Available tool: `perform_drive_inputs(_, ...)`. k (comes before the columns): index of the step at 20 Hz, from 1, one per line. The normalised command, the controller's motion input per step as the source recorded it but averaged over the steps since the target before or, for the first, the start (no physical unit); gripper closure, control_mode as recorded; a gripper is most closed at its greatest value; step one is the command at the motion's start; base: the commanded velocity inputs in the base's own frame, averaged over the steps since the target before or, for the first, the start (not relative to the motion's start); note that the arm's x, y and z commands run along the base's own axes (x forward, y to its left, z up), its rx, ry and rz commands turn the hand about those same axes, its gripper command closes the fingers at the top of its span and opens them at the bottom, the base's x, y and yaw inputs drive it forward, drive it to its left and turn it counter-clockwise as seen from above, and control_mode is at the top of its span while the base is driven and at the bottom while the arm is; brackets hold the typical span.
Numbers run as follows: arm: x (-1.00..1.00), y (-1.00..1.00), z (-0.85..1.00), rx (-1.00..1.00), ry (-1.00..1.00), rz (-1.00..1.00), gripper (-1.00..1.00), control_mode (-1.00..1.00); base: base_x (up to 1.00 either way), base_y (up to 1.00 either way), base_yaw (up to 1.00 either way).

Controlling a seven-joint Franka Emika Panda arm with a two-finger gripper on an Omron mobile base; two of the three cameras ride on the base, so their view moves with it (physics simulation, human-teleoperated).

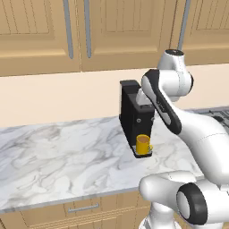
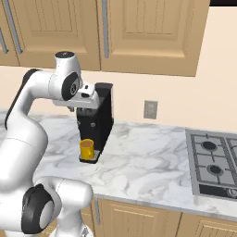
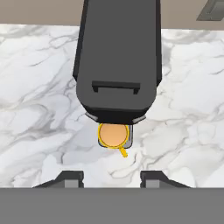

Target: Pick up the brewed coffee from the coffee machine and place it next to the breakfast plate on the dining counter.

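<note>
A: Looking down from the hand camera, what sits below the end effector?

B: A tall black box-shaped coffee machine, seen from above, and under its front overhang a small yellow cylindrical mug with brown coffee inside. The mug stands on the machine's small drip tray, handle pointing back toward the end effector.

A: And the fingers?

B: Spread wide apart, pinching nothing. The mug lies ahead of them, in line with the gap between them but well clear of both tips.

A: What carries it all?

B: A white-grey veined marble counter, which runs beneath the end effector and out to both sides of it. In the base views the white arm's hand hangs above the machine's top, with the mug lower down in front.

A: Anything else nearby?

B: A dark gas hob set into the counter, well off to the end effector's right.
</note>
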Motion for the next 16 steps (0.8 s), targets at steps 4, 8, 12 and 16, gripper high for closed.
perform_drive_inputs(4,-0.14,-0.05,-0.14,0.03,-0.21,0.00,-1.00,-1.00,0.00,0.00,0.00)
perform_drive_inputs(8,-0.86,-0.74,-0.70,0.14,-0.57,0.06,-1.00,-1.00,0.00,0.00,0.00)
perform_drive_inputs(12,-0.71,-0.97,-0.91,0.07,-0.33,0.14,-1.00,-1.00,0.00,0.00,0.00)
perform_drive_inputs(16,0.06,-0.59,-0.99,0.00,-0.04,0.19,-1.00,-1.00,0.00,0.00,0.00)
